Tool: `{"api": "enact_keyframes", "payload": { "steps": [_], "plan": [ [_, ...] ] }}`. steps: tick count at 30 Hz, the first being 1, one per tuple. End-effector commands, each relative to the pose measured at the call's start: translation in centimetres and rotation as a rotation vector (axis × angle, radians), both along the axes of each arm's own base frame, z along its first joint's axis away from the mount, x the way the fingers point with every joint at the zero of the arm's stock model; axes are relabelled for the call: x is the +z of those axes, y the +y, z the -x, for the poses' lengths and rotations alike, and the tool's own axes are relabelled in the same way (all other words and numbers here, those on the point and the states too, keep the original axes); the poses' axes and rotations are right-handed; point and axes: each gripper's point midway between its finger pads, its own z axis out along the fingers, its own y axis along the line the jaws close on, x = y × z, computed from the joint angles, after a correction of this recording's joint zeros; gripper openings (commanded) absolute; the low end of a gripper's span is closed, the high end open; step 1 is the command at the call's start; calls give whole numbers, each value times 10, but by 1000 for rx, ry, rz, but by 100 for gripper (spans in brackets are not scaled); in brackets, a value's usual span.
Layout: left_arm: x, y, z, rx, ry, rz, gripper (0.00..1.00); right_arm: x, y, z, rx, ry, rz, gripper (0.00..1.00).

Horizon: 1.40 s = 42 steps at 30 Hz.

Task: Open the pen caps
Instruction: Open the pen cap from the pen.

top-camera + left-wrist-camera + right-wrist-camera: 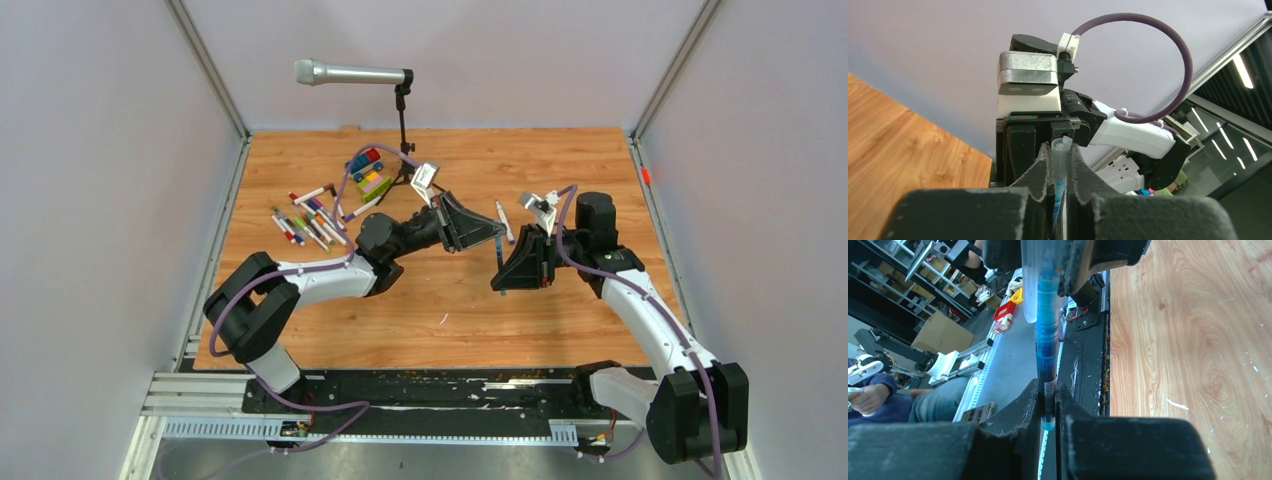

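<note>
Blue pen (1047,340), clear cap (1029,295), orange-brown wood-grain table (1188,340), silver microphone (350,73).

I see that both arms are built in the same way. The left arm has a bulky black shoulder block (250,325) and a smooth white link (322,280). The right arm repeats this with its own black shoulder block (700,410) and white link (650,320). A thin purple cable (1135,17) runs along each arm in round loops. The left gripper (499,233) and the right gripper (497,284) are matte black wedges, and from close their fingers (1023,407) look grainy, like rough rubber. On the right wrist sits a scratched silver camera box (1028,75) with a white lower half. A small white plug (1069,46) joins the purple cable to it.
</note>
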Motion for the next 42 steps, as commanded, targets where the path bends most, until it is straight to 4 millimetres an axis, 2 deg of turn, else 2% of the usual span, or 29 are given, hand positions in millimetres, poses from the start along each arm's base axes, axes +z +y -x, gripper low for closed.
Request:
{"api": "enact_keyframes", "payload": {
  "steps": [1,2,5,6,8,11,14,20,26,30,32,33,34,35,37,42],
  "plan": [
    [32,2,18,-81,-63,92,0,1,1,-9,-23,-45,3,0],
    [31,2,17,-78,-60,90,0,2,2,-11,-32,-49,7,7],
    [25,0,11,-32,-60,48,0,9,3,-19,-56,-61,19,38],
    [21,-1,7,-8,-52,24,0,13,4,-23,-68,-78,27,43],
    [12,1,-1,50,-33,-15,0,17,4,-33,-100,-109,62,49],
    [2,6,-9,132,-16,-60,0,18,4,-47,-143,-120,111,50],
    [-5,10,-14,201,-11,-101,0,18,5,-51,-154,-93,111,46],
    [-2,23,-22,319,-36,-118,0,17,6,-44,-152,-84,86,43],
    [5,20,-16,311,-63,-79,0,14,13,-33,-111,-35,70,24],
    [10,17,-12,306,-74,-57,0,13,17,-33,-101,-20,73,32],
    [11,18,-12,312,-75,-51,0,12,18,-33,-101,-14,76,31],
    [12,18,-12,314,-75,-44,0,12,19,-34,-104,-8,77,25],
    [13,19,-13,324,-73,-39,0,11,19,-34,-103,-9,75,9],
    [16,21,-15,337,-75,-31,0,11,19,-34,-102,-4,75,1],
    [26,27,-23,396,-95,-11,0,10,19,-29,-84,-4,66,0],
    [92,68,-72,676,-200,39,0,-10,20,-7,-46,-8,56,0]
  ]
}}
